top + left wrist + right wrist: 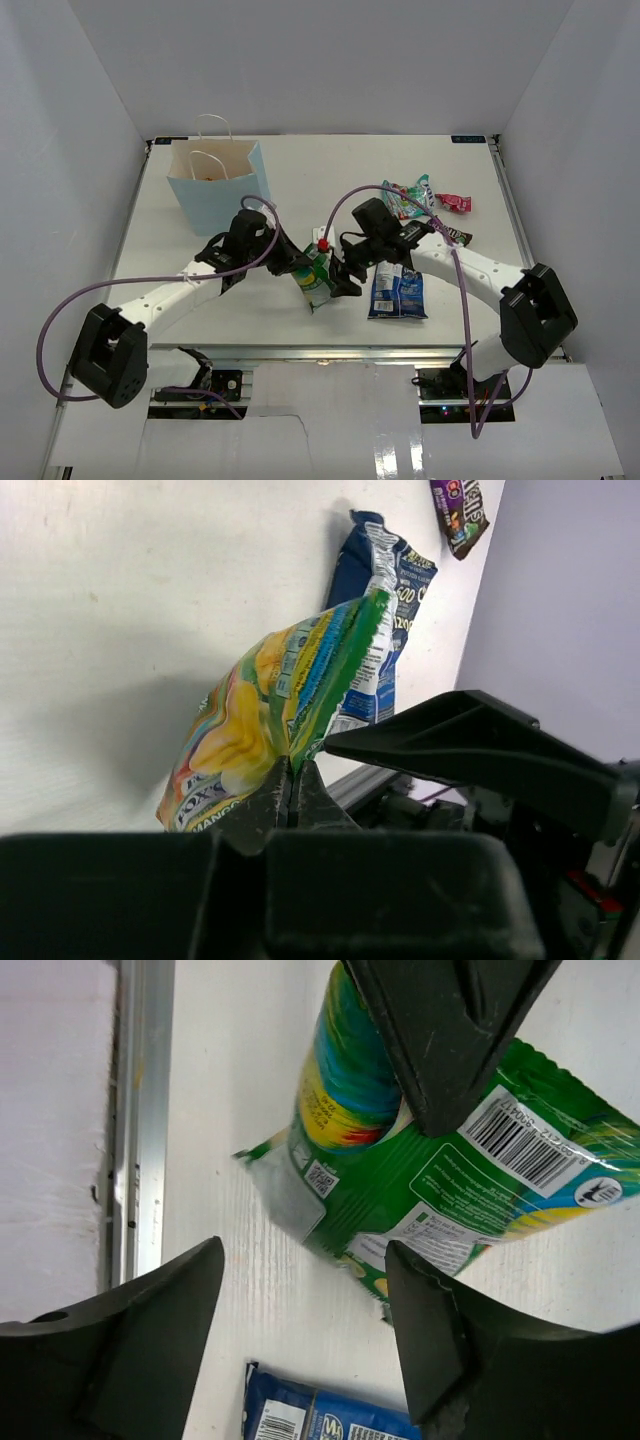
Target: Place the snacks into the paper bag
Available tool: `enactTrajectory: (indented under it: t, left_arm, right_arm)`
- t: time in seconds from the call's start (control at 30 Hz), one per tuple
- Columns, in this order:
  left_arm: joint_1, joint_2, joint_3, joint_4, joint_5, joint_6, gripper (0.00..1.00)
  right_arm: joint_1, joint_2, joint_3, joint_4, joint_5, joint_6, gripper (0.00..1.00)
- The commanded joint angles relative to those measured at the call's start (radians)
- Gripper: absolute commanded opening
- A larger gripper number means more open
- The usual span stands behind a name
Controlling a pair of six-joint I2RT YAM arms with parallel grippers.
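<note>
Left gripper [292,792] pressed together, pinching edge of green bag [270,710]; bag held upright near front edge of surface [300,170]. Right gripper [303,1305] spread, just beside green bag, holding nothing. Blue-white bag [397,290] lay flat nearby. Paper bag [215,195] stood at rear-left corner.

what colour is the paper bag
The paper bag is light blue, best seen in the top external view.

Open bench [300,170] lies at 12 o'clock of the green bag [316,283]; 3 o'clock is blocked by the right end effector [346,274].
</note>
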Motion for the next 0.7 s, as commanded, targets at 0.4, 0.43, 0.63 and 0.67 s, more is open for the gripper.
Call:
enactTrajectory:
  t: [0.4,0.43,0.63,0.67]
  left_arm:
    - [-0.004,-0.094,0.772,-0.503,-0.23,0.994,0.0]
    - [-0.004,-0.083,0.82,-0.504,-0.241,1.042,0.0]
    - [0.005,0.026,1.095,-0.473,-0.397,1.43,0.0]
    - [0.013,0.038,1.112,-0.461,-0.398,1.476,0.0]
  right_arm:
    - [-0.367,-0.165,0.166,-0.115,-0.305,0.049,0.75]
    - [-0.378,-0.168,0.156,-0.114,-0.303,0.047,0.75]
    - [-0.408,-0.188,0.104,-0.108,-0.303,0.044,0.76]
    - [-0.41,-0.19,0.101,-0.108,-0.302,0.044,0.76]
